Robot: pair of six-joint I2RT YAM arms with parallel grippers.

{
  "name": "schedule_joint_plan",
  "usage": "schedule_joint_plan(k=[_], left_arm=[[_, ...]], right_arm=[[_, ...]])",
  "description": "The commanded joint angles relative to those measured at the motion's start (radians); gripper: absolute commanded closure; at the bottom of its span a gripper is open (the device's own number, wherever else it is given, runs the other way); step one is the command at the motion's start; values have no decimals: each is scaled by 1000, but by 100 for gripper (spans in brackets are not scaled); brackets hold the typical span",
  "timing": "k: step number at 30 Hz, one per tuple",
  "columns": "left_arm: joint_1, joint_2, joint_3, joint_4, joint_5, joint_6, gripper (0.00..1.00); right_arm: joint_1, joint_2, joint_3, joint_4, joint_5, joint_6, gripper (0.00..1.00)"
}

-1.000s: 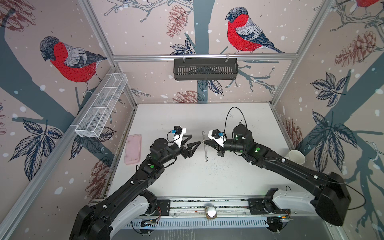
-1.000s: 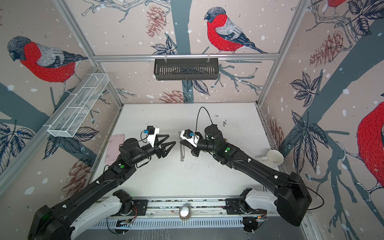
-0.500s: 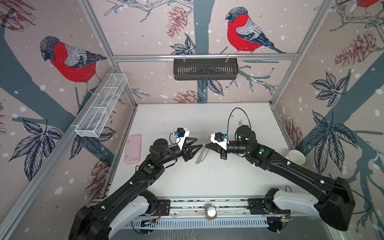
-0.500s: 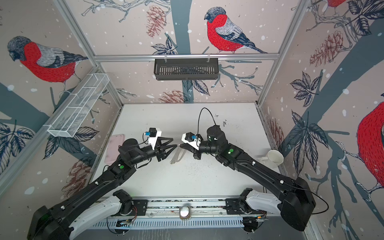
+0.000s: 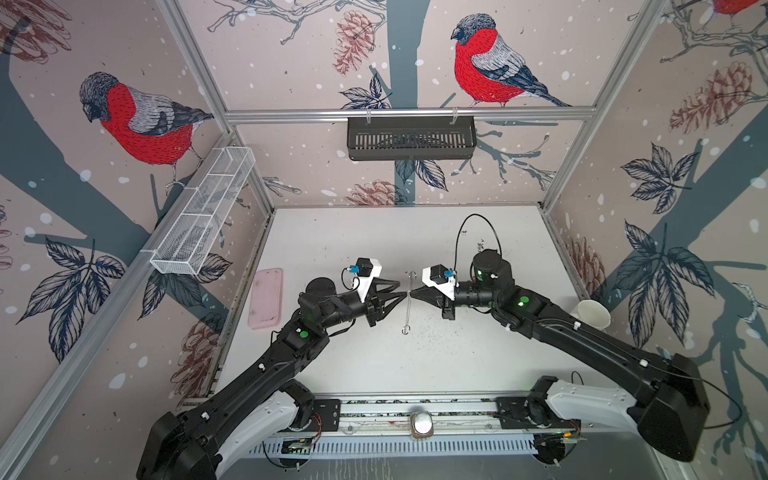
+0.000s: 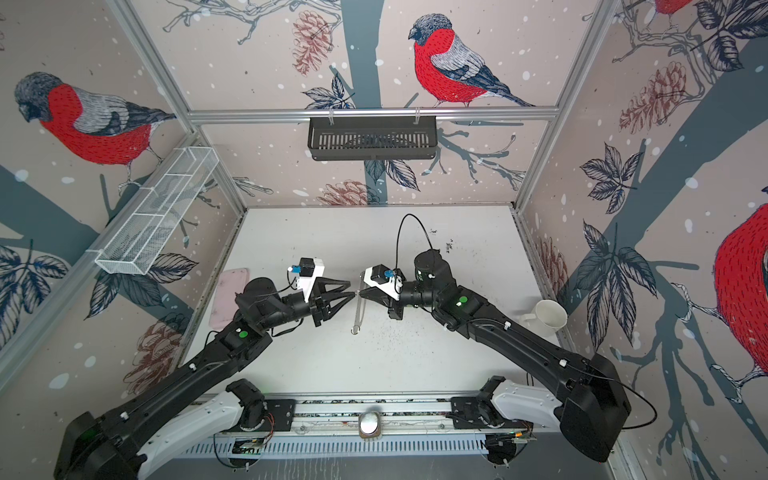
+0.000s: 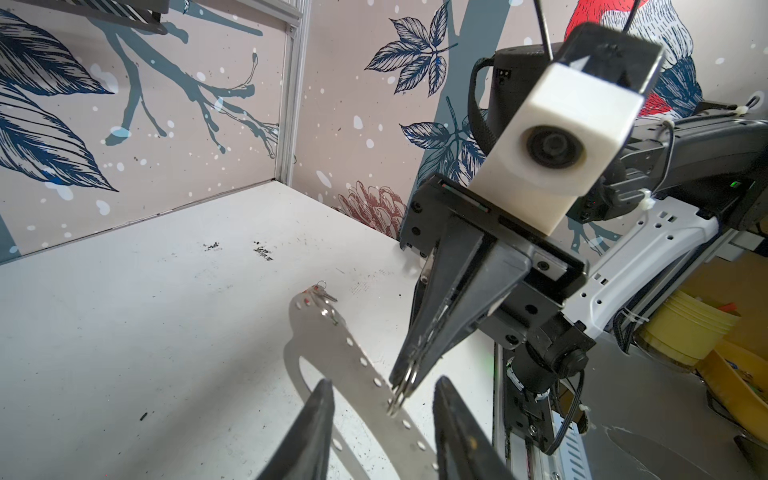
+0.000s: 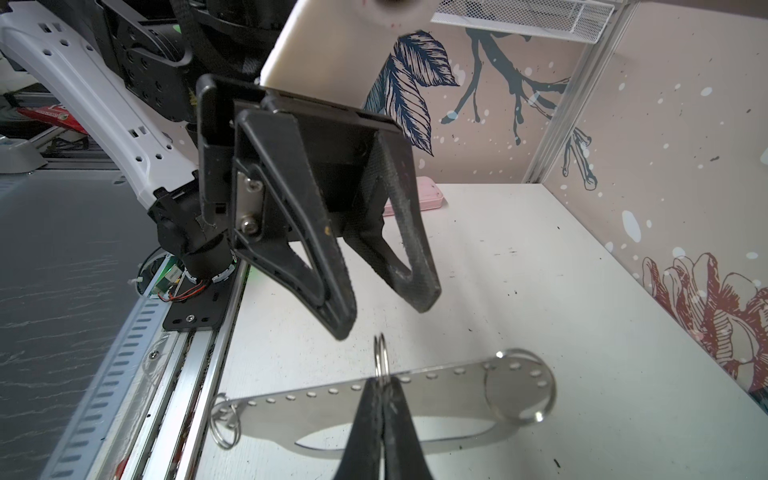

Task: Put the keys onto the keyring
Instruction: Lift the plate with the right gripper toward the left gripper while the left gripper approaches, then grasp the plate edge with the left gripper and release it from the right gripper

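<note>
The keyring [image 8: 311, 407], a flat grey plate with an oval cutout and edge holes, hangs above the table, seen edge-on in both top views [image 5: 409, 309] [image 6: 358, 311]. My right gripper [image 8: 382, 384] [image 5: 412, 294] is shut on a small metal ring at the middle of the plate's holed edge. My left gripper [image 7: 384, 386] [image 5: 402, 289] faces it, open, with a fingertip on either side of that ring and touching neither ring nor plate. More rings hang at both ends of the plate. Small silver bits [image 7: 326, 296] sit at its far end; I cannot tell whether they are the keys.
A pink case [image 5: 266, 297] lies by the left wall. A white mug [image 5: 592, 316] stands at the right wall. A black basket [image 5: 410, 137] hangs on the back wall and a white wire basket [image 5: 203, 220] on the left wall.
My left gripper has moved right up to the ring and its jaws have narrowed. The right gripper tilted the plate, then brought it back edge-on, still shut on the ring.
</note>
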Motion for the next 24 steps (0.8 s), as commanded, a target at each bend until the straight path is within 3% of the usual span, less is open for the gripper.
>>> schedule_joint_plan(k=[1,24], left_arm=[[0,8,14,42,37,16,60],[-12,32,22,47,61,26,73]], right_arm=[[-3,4,12,14,-46,-7,100],[-3,24,32,-1,-102,-16,100]])
